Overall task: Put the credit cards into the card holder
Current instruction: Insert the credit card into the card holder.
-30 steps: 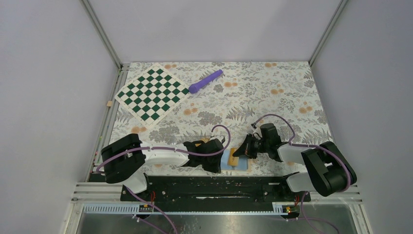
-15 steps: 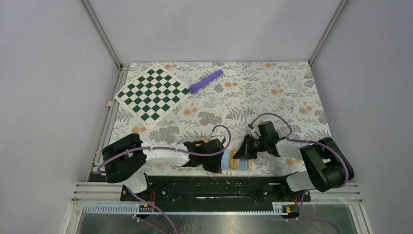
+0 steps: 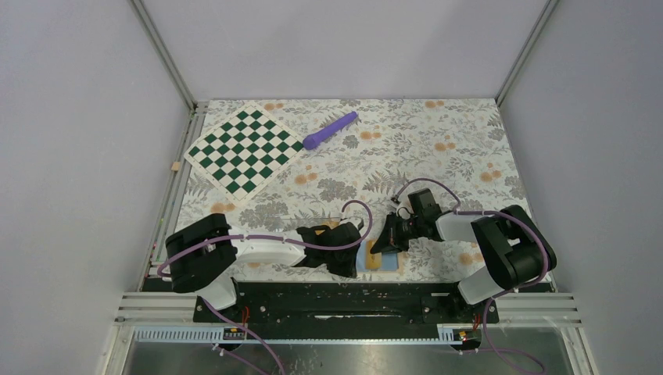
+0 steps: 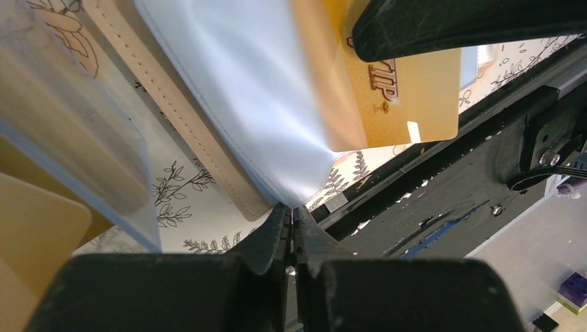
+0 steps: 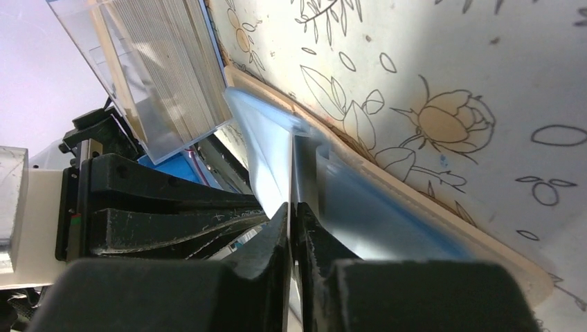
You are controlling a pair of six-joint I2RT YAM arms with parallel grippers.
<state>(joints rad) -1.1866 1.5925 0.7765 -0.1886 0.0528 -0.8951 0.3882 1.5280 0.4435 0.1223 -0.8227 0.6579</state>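
Nearest, the left fingers point(image 4: 292, 213) are clamped shut on the light-blue pocket edge of the tan leather-like folding card holder point(image 4: 173, 117), keeping it spread open on the floral tabletop point(image 3: 375, 156). An orange-yellow plastic credit card point(image 4: 408, 97) is apparently part-way into that pocket, under the nearly closed right fingers point(image 5: 289, 214); their grip cannot be told. Just to the left, a clear plastic case point(image 5: 159, 76) is seen.

tan card holder point(image 4: 173, 117) lies open, yellow credit card point(image 4: 408, 97) half under its blue pocket.
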